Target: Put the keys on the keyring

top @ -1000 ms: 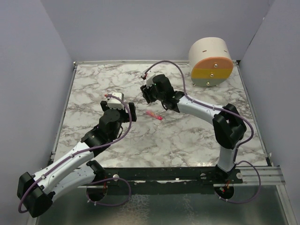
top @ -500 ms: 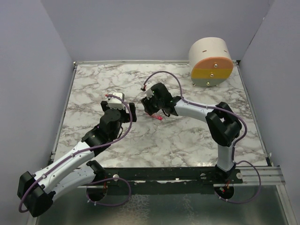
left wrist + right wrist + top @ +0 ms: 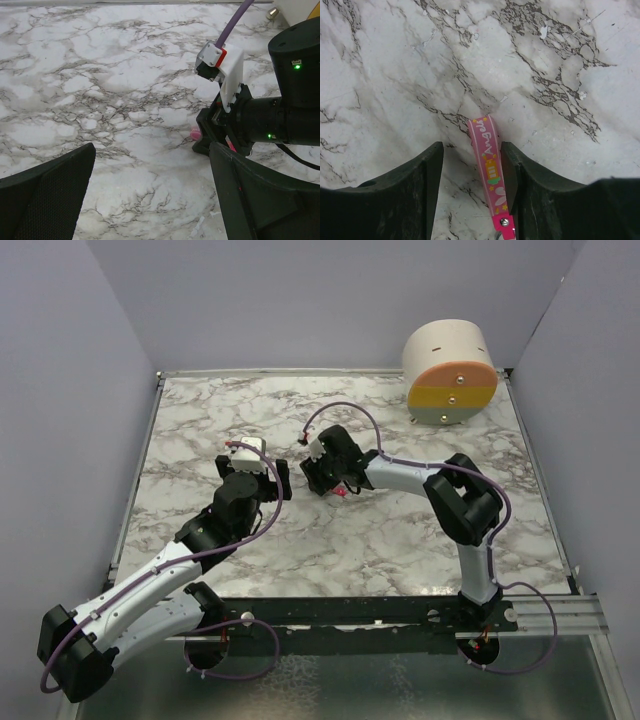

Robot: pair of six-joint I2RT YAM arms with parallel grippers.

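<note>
Marble table (image 3: 200,420) fills the top view. The cylinder (image 3: 450,375) stands at the far right corner, well apart from the work. Mid-table, the right gripper (image 3: 318,477) points down at the surface. A pink strap (image 3: 343,494) pokes out just to its near right, lying flat. The left gripper (image 3: 281,480) hovers just left of it, holding nothing. No ring or separate yellow key can be made out at this size.

From the left wrist, the left gripper (image 3: 150,190) is spread as wide as it goes, with only bare marble between its fingers. Across from it the right gripper (image 3: 207,144) sits low on the table, a pink tip (image 3: 195,132) showing at its foot.

From the right wrist, the right gripper (image 3: 471,165) is partly spread and straddles the strap (image 3: 487,160). The strap has pale print and a rivet (image 3: 504,221) at its near end. It lies off-centre, against or just beside the right-hand finger, with bare marble showing on its other side. It is not pinched yet.

The risks, as I judge them:
- The strap is thin and flat, so closing fingers may skate over it or push it sideways instead of lifting it.
- Being off-centre, one finger meets it first and may twist it.
- The two grippers are near each other, so a reach by the left one could knock the right one or the strap.
</note>
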